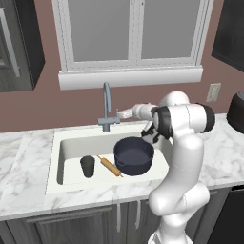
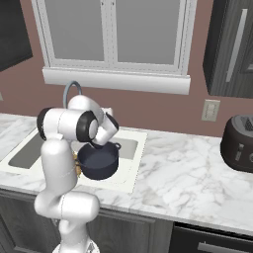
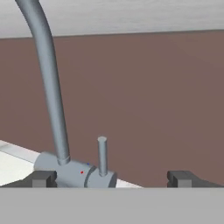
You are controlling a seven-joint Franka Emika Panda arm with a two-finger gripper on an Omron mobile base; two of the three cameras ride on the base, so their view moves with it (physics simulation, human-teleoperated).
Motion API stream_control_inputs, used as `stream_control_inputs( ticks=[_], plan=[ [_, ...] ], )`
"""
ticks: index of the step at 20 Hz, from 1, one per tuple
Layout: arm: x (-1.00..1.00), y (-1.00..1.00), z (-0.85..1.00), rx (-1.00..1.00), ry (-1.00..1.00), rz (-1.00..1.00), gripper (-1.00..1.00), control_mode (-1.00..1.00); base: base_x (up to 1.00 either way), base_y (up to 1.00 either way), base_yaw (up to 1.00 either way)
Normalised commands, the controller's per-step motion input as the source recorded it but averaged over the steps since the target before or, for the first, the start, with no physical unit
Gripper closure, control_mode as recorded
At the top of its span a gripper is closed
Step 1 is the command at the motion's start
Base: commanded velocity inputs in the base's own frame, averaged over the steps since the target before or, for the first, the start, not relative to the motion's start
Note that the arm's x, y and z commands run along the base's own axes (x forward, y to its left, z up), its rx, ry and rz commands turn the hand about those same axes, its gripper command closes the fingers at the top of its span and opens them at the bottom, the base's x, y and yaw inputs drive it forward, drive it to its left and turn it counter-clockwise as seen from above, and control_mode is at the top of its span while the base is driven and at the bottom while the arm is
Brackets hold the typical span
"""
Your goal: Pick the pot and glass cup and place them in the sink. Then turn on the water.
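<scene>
The dark navy pot (image 1: 134, 156) stands in the right half of the white sink (image 1: 64, 143), and shows beside my arm too (image 2: 99, 160). The small dark glass cup (image 1: 87, 166) stands upright in the sink's left part. My gripper (image 1: 120, 114) reaches left over the sink's back rim, close to the grey gooseneck faucet (image 1: 106, 107). In the hand view the faucet's base (image 3: 72, 173) and its upright lever (image 3: 102, 155) sit between my gripper's (image 3: 113, 179) wide-apart fingertips (image 3: 43, 178). The gripper is open and holds nothing. No water runs from the spout.
A wooden rolling pin (image 1: 109, 165) lies in the sink between cup and pot. A dark toaster (image 2: 239, 143) stands on the marble counter (image 2: 188, 173) at the right. A window sill (image 1: 128, 76) juts out above the faucet.
</scene>
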Motion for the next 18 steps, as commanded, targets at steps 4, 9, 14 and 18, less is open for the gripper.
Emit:
stream_control_inputs(
  ticks=[4, 9, 14, 18],
  plan=[
    [0.16, 0.04, -0.01, 0.0, 0.0, 0.0, -1.0, -1.0, 0.0, 0.0, 0.0],
    [0.05, 0.0, -0.02, 0.0, 0.0, 0.0, -1.0, -1.0, 0.0, 0.0, 0.0],
    [0.0, 0.09, -0.08, 0.0, 0.0, -0.01, -1.0, -1.0, 0.0, 0.0, 0.0],
    [0.03, 0.16, -0.07, 0.0, 0.0, -0.02, -1.0, -1.0, 0.0, 0.0, 0.0]
  ],
)
